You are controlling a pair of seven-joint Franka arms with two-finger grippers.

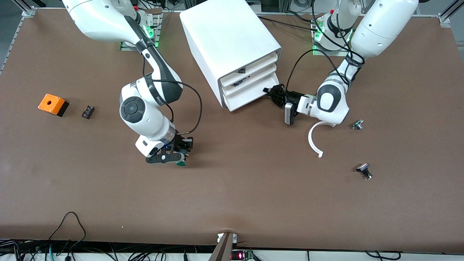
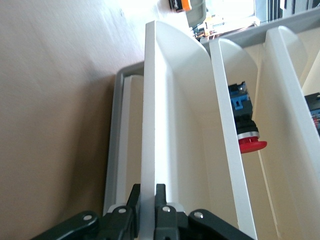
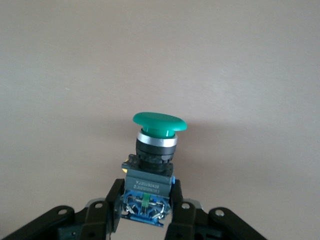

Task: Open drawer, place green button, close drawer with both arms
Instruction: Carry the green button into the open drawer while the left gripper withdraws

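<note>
Right gripper is clamped on the button by its blocky blue-black body, well above the desk (light, rigid, cap slick), left gripper pinching the drawer front lip, thin stiff plastic, light to slide.

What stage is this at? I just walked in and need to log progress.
Done: right gripper holds the green button over the table. In hand: left gripper is shut on the lowest drawer front lip; drawer partly out. Left: pull open, place button, close.
</note>
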